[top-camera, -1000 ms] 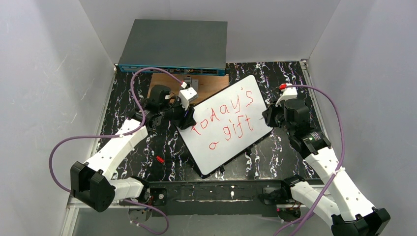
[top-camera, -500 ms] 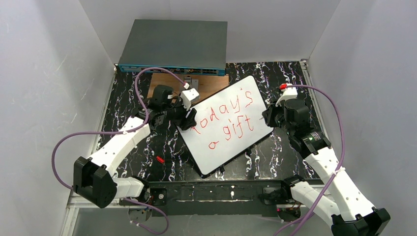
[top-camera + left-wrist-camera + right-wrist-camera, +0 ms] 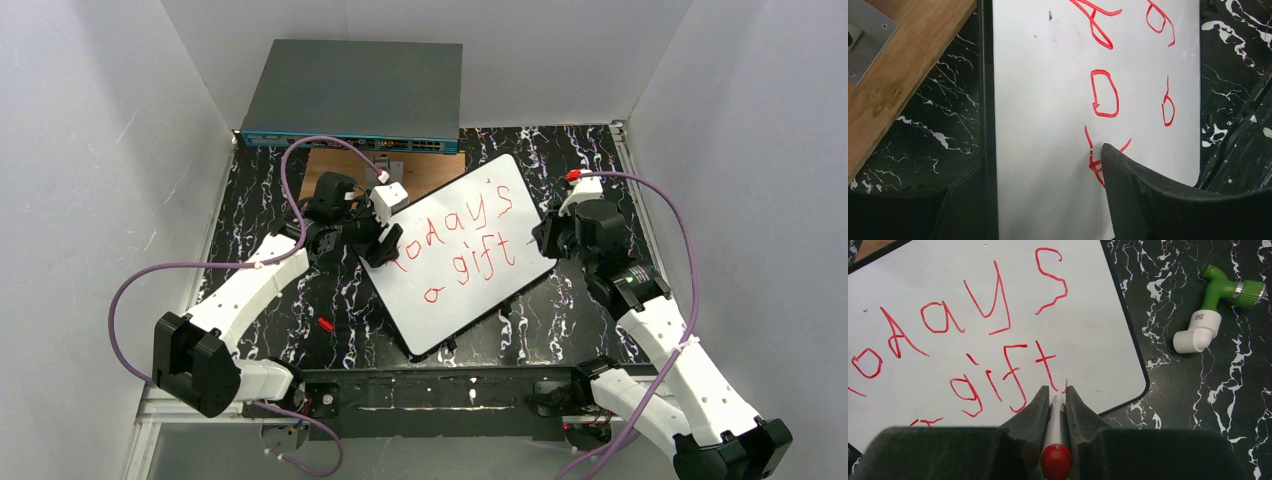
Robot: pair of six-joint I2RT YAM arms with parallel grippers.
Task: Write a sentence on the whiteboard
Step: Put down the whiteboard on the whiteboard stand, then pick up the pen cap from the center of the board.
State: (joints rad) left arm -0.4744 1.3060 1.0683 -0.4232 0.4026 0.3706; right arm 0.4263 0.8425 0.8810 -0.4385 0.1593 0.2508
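Note:
The whiteboard (image 3: 470, 290) lies tilted on the black marbled table, with "today's gift" and a loose "a" written on it in red. My right gripper (image 3: 543, 238) is at the board's right edge, shut on a red-capped marker (image 3: 1054, 432). The marker's tip is above the board, to the right of the "t", between the fingertips of the right gripper (image 3: 1055, 390). My left gripper (image 3: 381, 247) is above the board's upper left edge. In the left wrist view it (image 3: 1043, 200) is open, with one finger (image 3: 1158, 200) above the board (image 3: 1048, 75) over the first letter and the other off its edge.
A grey network switch (image 3: 355, 95) stands at the back, with a brown wooden plate (image 3: 335, 168) in front of it. A green and white pipe fitting (image 3: 1215, 310) lies right of the board. A small red piece (image 3: 325, 324) lies on the table, left of the board.
My left arm has shifted a little to the right and towards the back, its gripper staying above the board's left edge. The right gripper and board have hardly moved.

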